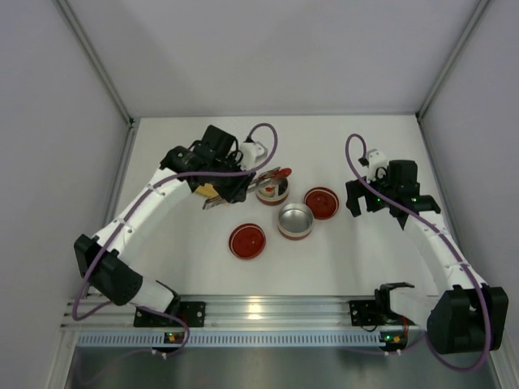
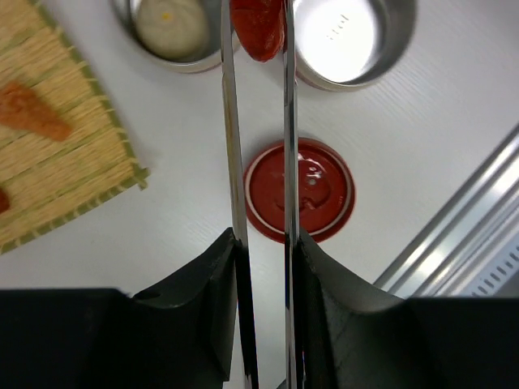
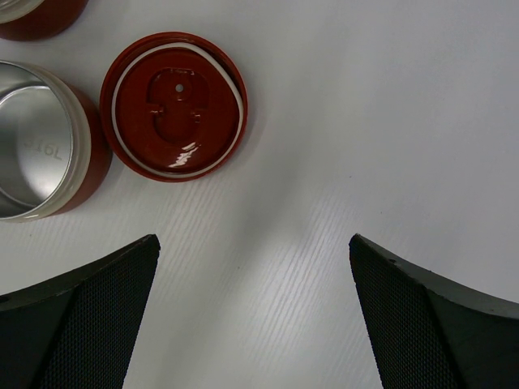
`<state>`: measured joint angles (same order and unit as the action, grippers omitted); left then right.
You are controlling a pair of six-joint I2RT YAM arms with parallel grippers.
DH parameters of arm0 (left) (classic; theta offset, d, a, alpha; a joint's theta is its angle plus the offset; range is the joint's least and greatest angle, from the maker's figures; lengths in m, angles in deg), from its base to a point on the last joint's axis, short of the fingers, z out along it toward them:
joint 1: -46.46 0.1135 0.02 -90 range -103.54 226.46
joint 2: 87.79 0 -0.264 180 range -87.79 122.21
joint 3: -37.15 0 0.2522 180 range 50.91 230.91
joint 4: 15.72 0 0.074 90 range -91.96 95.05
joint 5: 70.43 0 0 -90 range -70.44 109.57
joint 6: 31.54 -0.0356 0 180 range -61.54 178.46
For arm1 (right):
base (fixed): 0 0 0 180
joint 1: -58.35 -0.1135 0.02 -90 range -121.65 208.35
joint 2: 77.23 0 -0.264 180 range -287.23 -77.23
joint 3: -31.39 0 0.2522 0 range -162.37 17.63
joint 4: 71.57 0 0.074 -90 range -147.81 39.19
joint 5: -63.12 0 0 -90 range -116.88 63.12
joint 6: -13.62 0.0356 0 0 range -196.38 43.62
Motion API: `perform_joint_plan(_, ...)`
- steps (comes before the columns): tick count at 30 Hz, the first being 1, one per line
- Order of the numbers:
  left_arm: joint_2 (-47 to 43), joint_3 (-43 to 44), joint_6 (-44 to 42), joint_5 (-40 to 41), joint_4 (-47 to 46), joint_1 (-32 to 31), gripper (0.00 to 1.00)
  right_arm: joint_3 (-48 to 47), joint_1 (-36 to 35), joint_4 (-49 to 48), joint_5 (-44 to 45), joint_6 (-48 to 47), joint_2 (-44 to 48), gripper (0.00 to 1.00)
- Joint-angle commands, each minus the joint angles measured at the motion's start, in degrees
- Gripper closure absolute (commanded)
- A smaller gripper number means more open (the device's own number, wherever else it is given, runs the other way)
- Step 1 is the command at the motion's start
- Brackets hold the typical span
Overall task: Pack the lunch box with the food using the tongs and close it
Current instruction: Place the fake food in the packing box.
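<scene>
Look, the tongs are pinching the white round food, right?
Not quite. The tongs are pinching the red food piece. The white round piece lies in a tin. The left wrist view shows it.

Slim silver tongs (image 2: 231,162) run up the frame's centre, pinching a red food piece (image 2: 258,28) at the top edge. An upper-left tin (image 2: 196,65) holds a white round piece (image 2: 170,28); the upper-right tin (image 2: 349,36) sits empty.
</scene>
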<state>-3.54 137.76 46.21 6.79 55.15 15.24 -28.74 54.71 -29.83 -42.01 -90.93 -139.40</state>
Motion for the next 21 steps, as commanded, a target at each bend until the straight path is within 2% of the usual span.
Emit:
perform_joint_plan(1, -0.05, 1.92, -6.11, -6.89, 3.19, -3.4, 1.0, -1.88, -0.05, 1.28, -0.33, -0.04, 0.38, 0.01)
perform_joint_plan(9, 2.94, -0.36, -7.52, -9.55, 5.39, -9.99, 1.0, -1.71, -0.14, 1.19, -0.25, 0.04, -0.32, 0.0)
perform_joint_plan(21, 8.12, -1.77, -4.89, -2.17, 0.47, -11.14, 1.0, -1.18, -0.05, 0.93, 0.02, -0.13, -0.58, 0.01)
